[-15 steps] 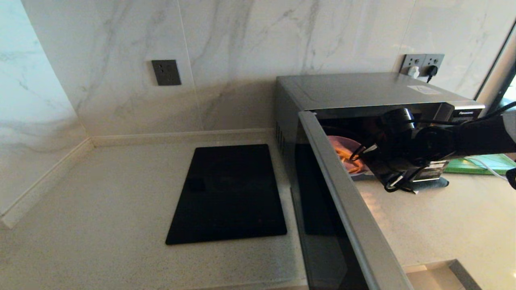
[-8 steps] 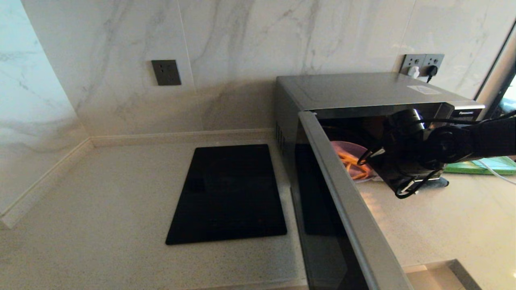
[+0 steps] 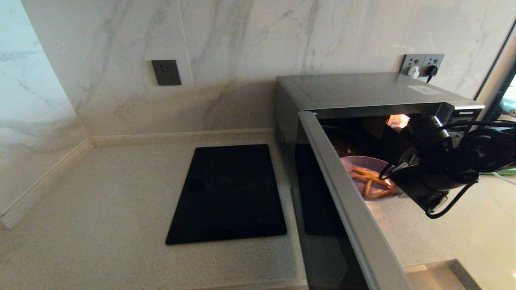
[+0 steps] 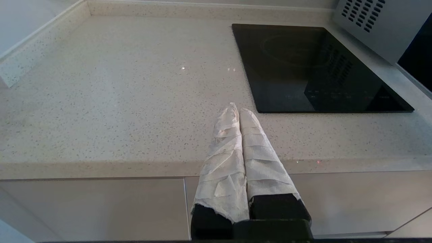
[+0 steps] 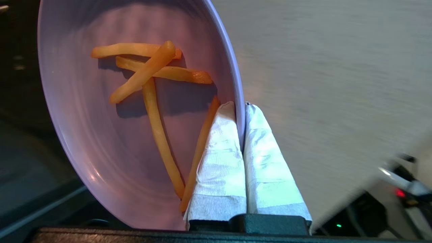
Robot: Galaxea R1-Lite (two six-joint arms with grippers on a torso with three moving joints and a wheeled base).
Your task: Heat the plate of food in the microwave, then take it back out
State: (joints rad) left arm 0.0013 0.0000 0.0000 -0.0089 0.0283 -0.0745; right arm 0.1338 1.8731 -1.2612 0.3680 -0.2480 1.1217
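We see the plate (image 3: pixel 365 177) now partly out of the microwave (image 3: pixel 363 90) mouth, above the counter (image 3: pixel 100 193) in front; a second ago it sat deeper inside. Our right gripper (image 5: pixel 240 111) pinches its rim, one wrapped finger (image 5: pixel 219 152) inside, the other beneath. We judge the take-out nearly finished; bringing the plate fully out and setting it down remain. Our left gripper (image 4: pixel 239 111) hangs closed and empty by the counter edge, near the cooktop (image 3: pixel 229 193).

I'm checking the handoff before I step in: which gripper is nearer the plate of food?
Right. The right gripper has its jaws shut on the rim of the plate of food, by the open microwave. The left gripper hovers off over the counter, beside the cooktop.
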